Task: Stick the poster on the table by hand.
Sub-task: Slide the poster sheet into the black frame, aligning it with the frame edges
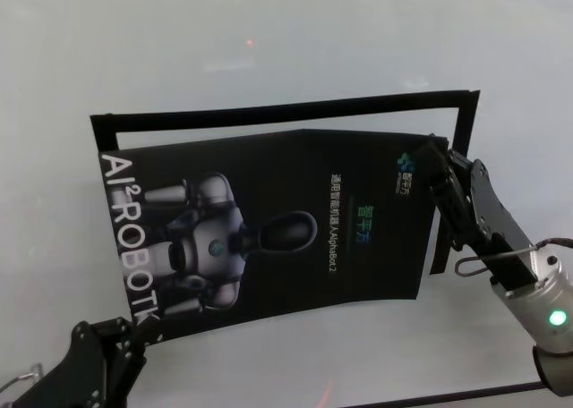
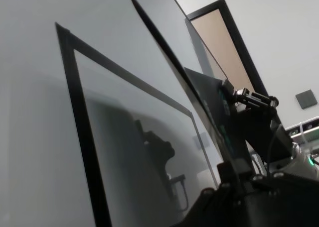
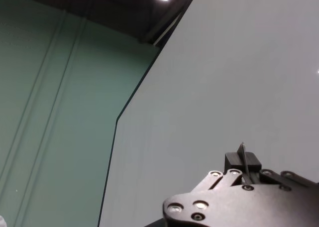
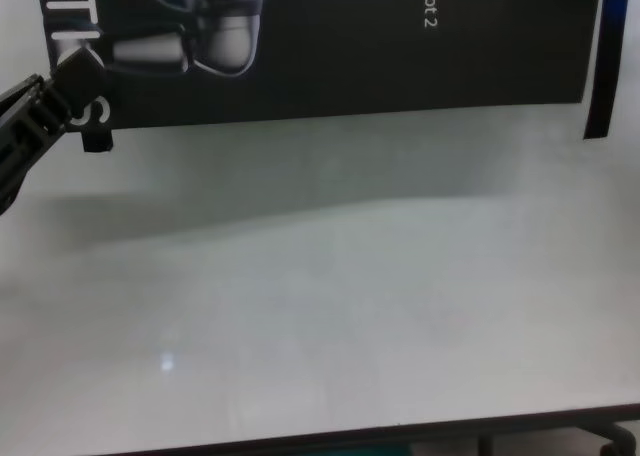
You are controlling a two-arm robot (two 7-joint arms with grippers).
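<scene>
The poster (image 1: 286, 220), a black glossy sheet with a grey robot image and white lettering, hangs slightly bowed just above the table (image 1: 269, 32). My left gripper (image 1: 143, 323) is shut on its near left corner, which the chest view also shows (image 4: 85, 91). My right gripper (image 1: 440, 156) is shut on the far right corner. In the right wrist view a thin poster edge (image 3: 242, 155) sticks up between the fingers. In the left wrist view the poster (image 2: 189, 82) appears edge-on.
A rectangle of narrow black tape strips (image 1: 295, 108) lies on the table behind and beside the poster; its right strip (image 4: 605, 66) shows in the chest view. The table's near edge (image 4: 320, 438) runs along the bottom.
</scene>
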